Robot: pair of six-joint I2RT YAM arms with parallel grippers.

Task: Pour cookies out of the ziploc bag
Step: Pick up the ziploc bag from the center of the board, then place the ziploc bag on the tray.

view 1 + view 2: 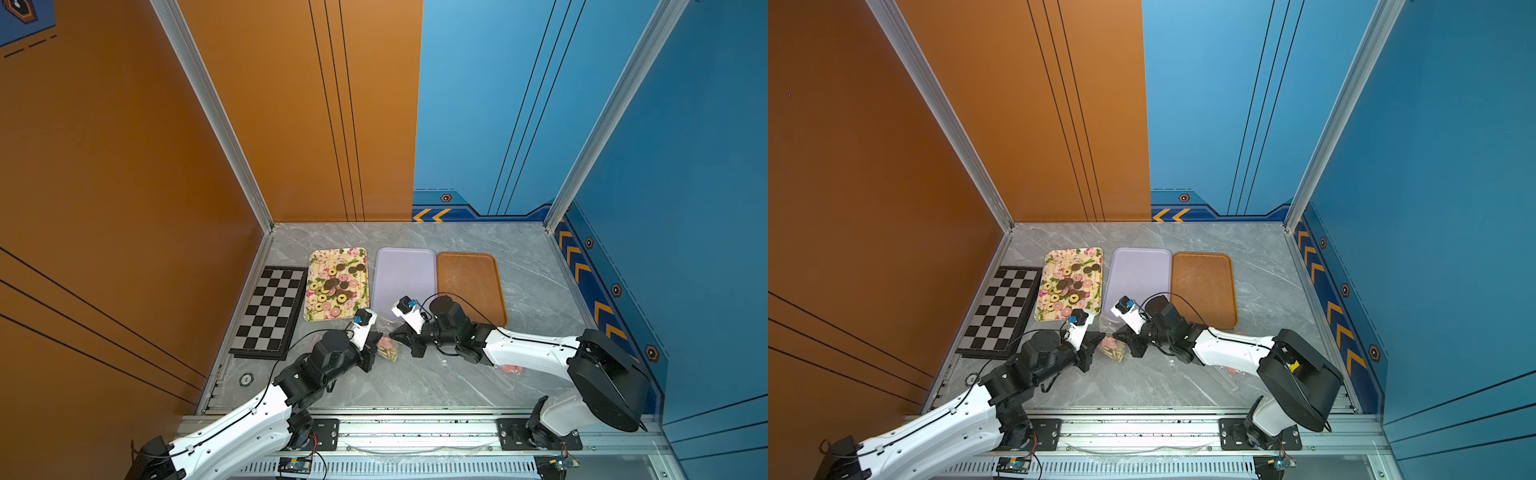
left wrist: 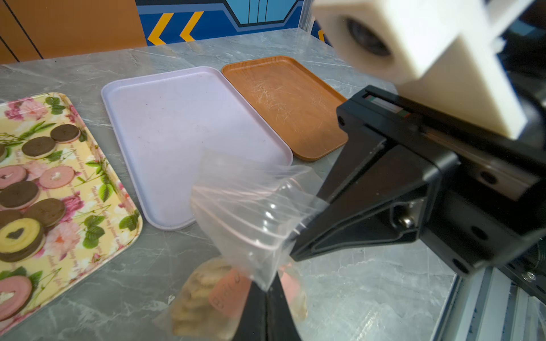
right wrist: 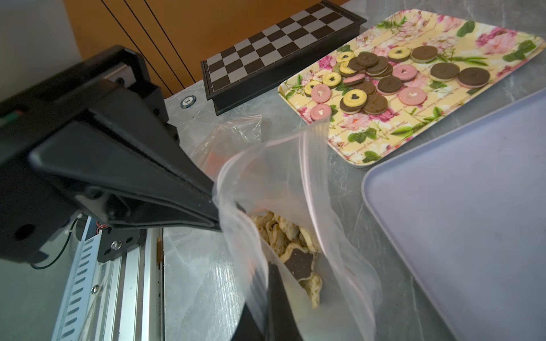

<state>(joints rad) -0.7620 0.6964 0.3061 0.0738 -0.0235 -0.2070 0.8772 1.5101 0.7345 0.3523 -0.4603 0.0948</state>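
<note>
The bag (image 3: pixel 280 183) is resting on the table (image 1: pixel 415 374), just in front of the lilac tray (image 1: pixel 405 274), with its mouth being held up between the two arms. The left claw (image 1: pixel 377 341) is pinching one side of the rim, jaws pressed together, and the right claw (image 1: pixel 394 332) is pinching the opposite side the same way. The cookies (image 3: pixel 295 248) are lying at the bag's bottom. Cream star shapes and one dark one are showing in the right wrist view, while the film is blurring the rest. Pink patches (image 2: pixel 227 290) behind the plastic are too smeared to identify. In both top views the black fingers are hiding only part of the bag's rim. Round cookies (image 1: pixel 336 286) are lying on the floral tray (image 1: pixel 311 266), beside the lilac one. A brown tray (image 1: pixel 471 286) is sitting on the lilac tray's other side. A chessboard (image 1: pixel 270 311) is lying by the orange wall. The right arm is reaching over the lilac tray's near edge and half covering a second bag (image 1: pixel 509 369) holding something pink.
</note>
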